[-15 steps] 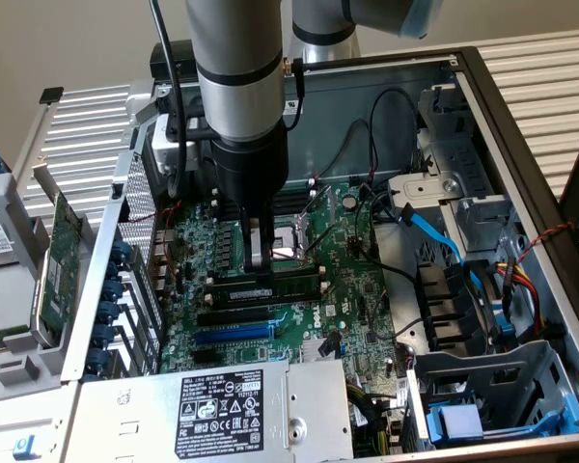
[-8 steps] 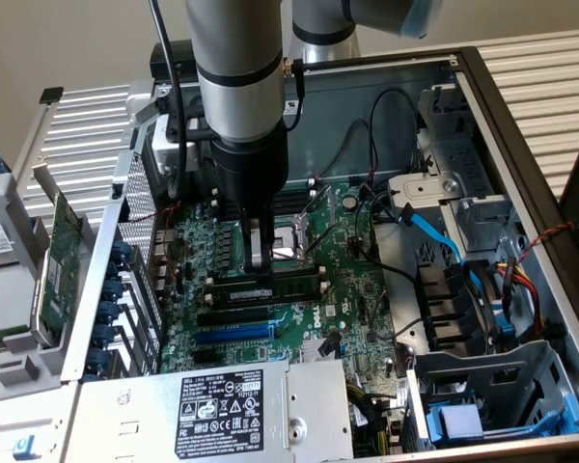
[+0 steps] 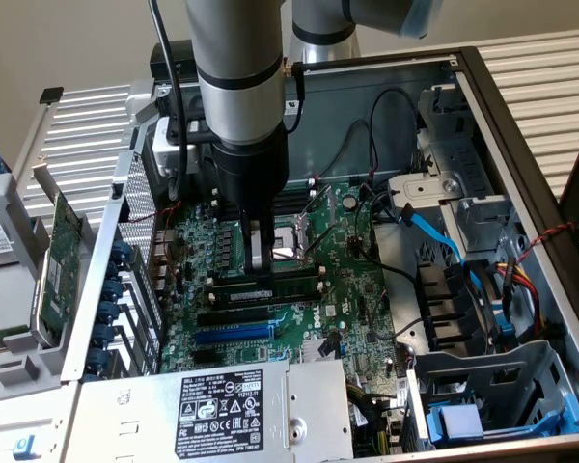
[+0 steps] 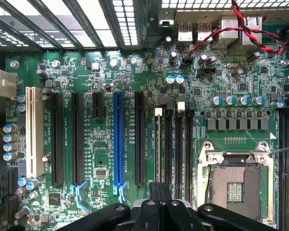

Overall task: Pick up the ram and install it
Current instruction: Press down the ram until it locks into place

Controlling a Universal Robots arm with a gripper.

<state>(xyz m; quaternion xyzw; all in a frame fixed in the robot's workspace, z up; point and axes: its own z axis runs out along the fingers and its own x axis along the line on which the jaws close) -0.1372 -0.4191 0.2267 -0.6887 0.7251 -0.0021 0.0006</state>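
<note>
The big computer case (image 3: 521, 193) lies open on its side, with the green motherboard (image 4: 101, 159) inside. The robot's arm (image 3: 239, 87) reaches straight down into it. Its gripper (image 3: 261, 253) has its fingers (image 4: 160, 192) pressed together, right over the ram (image 3: 265, 286), which sits on edge in the row of black memory slots (image 4: 178, 154) beside the empty square chip socket (image 4: 236, 185). To do this well, I think the push should go straight down, with the stick lined up along its slot, so both ends seat evenly. A black sticker (image 3: 222, 400) on the silver box (image 3: 212, 415) has small writing, too tiny to read.
</note>
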